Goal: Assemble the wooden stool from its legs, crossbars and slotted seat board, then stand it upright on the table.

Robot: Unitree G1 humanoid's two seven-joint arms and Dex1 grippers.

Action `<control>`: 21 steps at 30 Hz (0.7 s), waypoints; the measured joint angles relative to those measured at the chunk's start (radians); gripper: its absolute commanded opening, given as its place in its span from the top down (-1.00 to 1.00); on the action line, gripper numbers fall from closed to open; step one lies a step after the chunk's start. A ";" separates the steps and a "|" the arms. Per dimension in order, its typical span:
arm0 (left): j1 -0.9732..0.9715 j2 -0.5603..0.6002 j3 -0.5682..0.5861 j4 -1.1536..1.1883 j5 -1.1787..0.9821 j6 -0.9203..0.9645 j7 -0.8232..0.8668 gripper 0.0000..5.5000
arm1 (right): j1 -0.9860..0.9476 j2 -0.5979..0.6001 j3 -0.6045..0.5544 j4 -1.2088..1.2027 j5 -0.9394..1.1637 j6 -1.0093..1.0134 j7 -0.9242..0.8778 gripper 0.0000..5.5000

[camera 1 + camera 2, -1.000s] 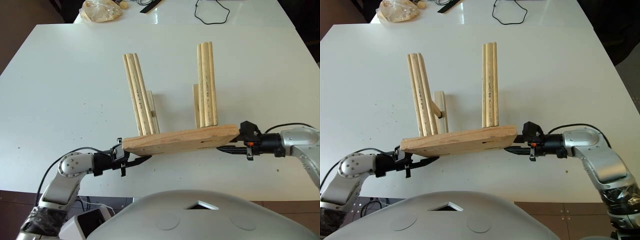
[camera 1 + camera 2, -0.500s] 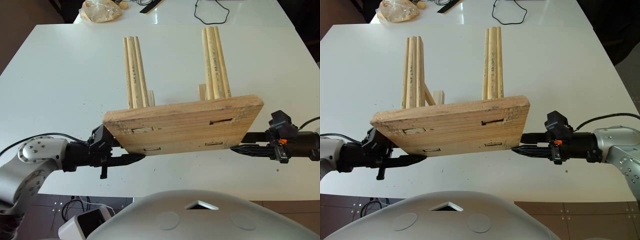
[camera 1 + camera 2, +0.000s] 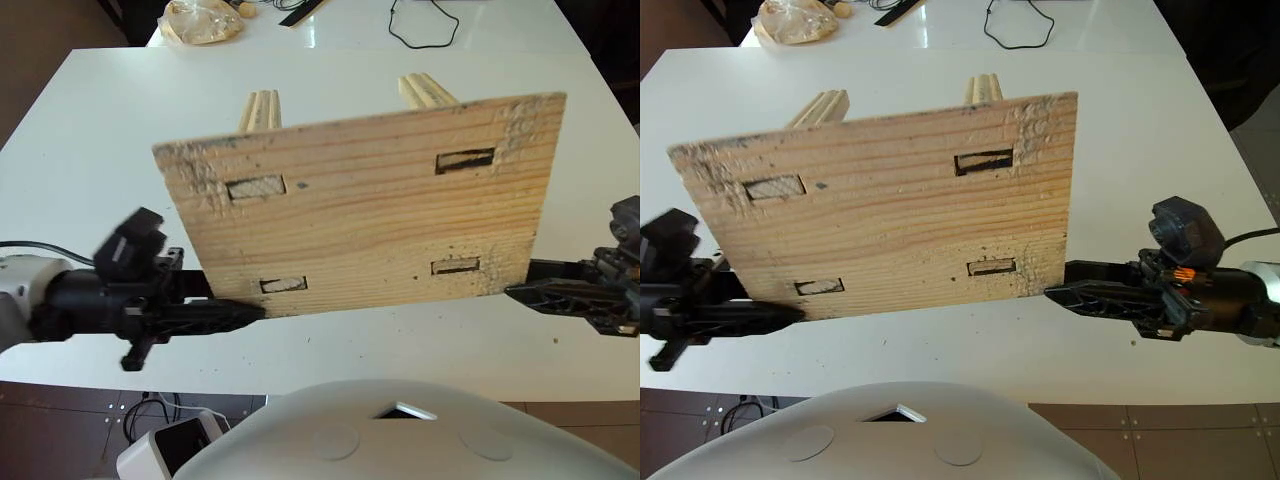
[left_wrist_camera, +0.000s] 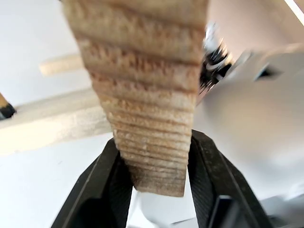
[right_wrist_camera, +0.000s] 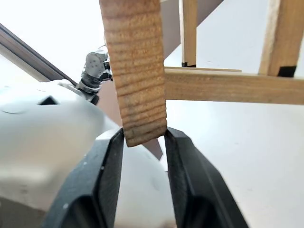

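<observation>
Stool, where is it?
Over the desk, seat board tipped up, legs pointing away at twelve o'clock.
Grips?
Left pincer is clamped on the board at seven o'clock, right pincer at four.
Risk?
Both grips are low, so uneven tilting could twist the board free.

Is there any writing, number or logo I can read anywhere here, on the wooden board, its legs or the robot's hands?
None can be read.
Board: only wood grain, four slots and dark smudges; no print.
Legs: no mark can be made out on the tips that show.
Left hand and right hand, clamped on the board near its lower corners: no legible label.
Bag on the far table: too small to tell.
</observation>
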 measured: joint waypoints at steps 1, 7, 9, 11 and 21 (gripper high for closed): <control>-0.002 0.038 0.032 0.024 -0.074 0.046 0.014 0.43 | 0.031 -0.024 -0.029 -0.007 0.048 0.002 0.009 0.54; -0.038 0.199 0.034 0.056 -0.291 0.110 0.052 0.43 | 0.074 -0.234 -0.120 -0.094 0.221 0.044 0.177 0.54; 0.006 0.201 0.026 0.057 -0.262 0.141 0.104 0.43 | 0.088 -0.267 -0.141 -0.062 0.226 0.066 0.213 0.54; 0.034 0.197 0.024 0.060 -0.256 0.148 0.112 0.43 | 0.104 -0.280 -0.144 -0.053 0.227 0.070 0.214 0.54; -0.217 0.095 -0.312 0.279 -0.293 0.129 0.341 0.43 | 0.227 -0.228 -0.146 -0.126 0.227 -0.028 0.145 0.54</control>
